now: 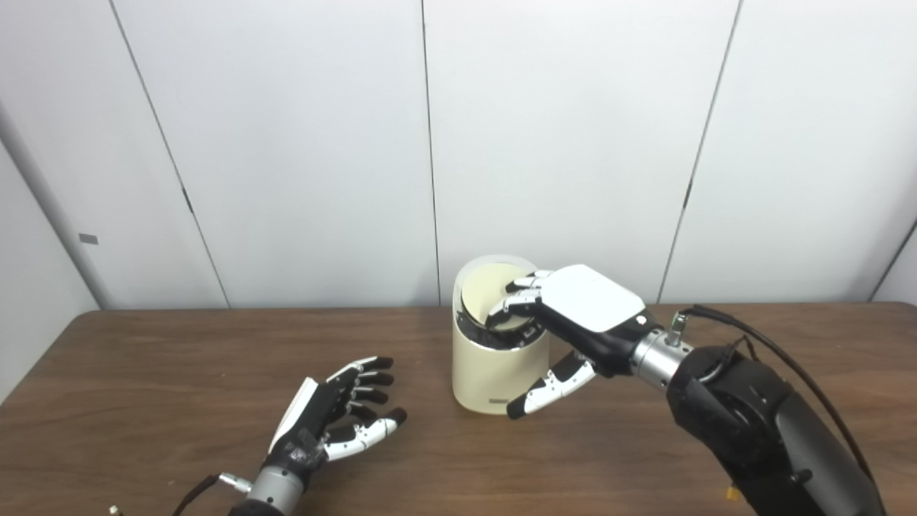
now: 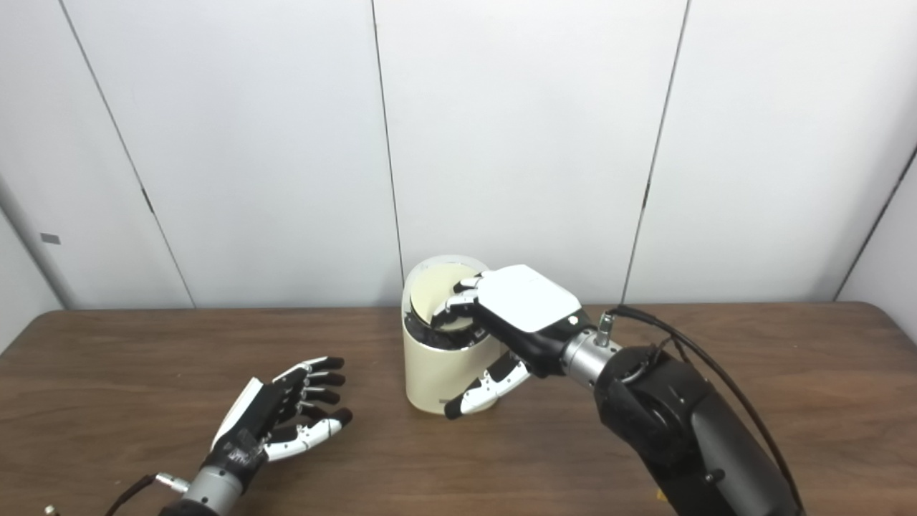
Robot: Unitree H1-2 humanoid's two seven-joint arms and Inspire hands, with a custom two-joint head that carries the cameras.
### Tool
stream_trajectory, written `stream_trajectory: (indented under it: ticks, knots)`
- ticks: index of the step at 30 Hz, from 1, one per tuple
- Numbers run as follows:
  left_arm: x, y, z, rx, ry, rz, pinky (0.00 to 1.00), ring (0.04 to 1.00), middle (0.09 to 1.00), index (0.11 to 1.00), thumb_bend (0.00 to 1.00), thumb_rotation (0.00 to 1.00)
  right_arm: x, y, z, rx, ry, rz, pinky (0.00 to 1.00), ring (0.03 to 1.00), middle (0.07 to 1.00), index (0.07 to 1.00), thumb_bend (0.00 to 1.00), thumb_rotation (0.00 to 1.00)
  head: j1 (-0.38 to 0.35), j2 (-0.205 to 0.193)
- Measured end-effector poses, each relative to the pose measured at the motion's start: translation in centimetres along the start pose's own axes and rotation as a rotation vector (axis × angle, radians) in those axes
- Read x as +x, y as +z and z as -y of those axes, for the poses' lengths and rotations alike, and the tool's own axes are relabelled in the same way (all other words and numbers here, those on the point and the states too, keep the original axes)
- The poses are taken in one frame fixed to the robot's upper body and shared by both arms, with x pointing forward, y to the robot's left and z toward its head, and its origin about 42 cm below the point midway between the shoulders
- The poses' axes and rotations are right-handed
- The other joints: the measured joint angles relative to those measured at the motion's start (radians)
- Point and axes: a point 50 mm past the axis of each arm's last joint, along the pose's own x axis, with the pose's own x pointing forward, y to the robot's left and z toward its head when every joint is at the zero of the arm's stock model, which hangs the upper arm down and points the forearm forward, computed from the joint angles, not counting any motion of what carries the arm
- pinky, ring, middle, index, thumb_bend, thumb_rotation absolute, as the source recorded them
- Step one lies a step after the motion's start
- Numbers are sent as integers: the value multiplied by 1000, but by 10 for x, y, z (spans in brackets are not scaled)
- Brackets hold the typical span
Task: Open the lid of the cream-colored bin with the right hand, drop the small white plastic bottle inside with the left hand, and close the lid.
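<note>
Left hand (image 1: 326, 423): held low at the table (image 1: 143, 387) on its side, palm facing right, at about 7 o'clock from the bin, fingers (image 1: 369, 373) spread apart and holding nothing; it looks to be waiting clear of the bin so the other arm has room.
Small white plastic bottle: not showing in either view; not in the left hand, not on the bare table. Judging by that, it is probably inside the bin already, though the interior is hidden.
Cream-colored bin (image 1: 494, 373): standing upright near the table's far edge, at 12 o'clock in the scene, close to the wall panels (image 1: 286, 143).
Lid (image 1: 491, 290): sitting tilted in the bin's mouth, a dark gap showing along its near rim, so not seated flat.
Right hand (image 1: 573, 315): reaching in from 4 o'clock, fingers curled over the lid's right edge and touching it, thumb hanging apart beside the bin's wall at 5 o'clock; not clamped on anything. The placement suits pressing or swinging the lid.
In the way: nothing is crowding the bin; only the right arm's cable (image 1: 788, 365) is looping behind the wrist.
</note>
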Motion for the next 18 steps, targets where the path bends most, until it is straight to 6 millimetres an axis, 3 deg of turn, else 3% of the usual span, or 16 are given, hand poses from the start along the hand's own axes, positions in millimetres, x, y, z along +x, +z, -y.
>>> stream_trajectory:
  ticks: [18]
  knots:
    - [1,1,6,-12,0,-5,632,722,786,842,567,238,3,-1,6,20,50,-4,925,887,741,760,747,630,9,-5]
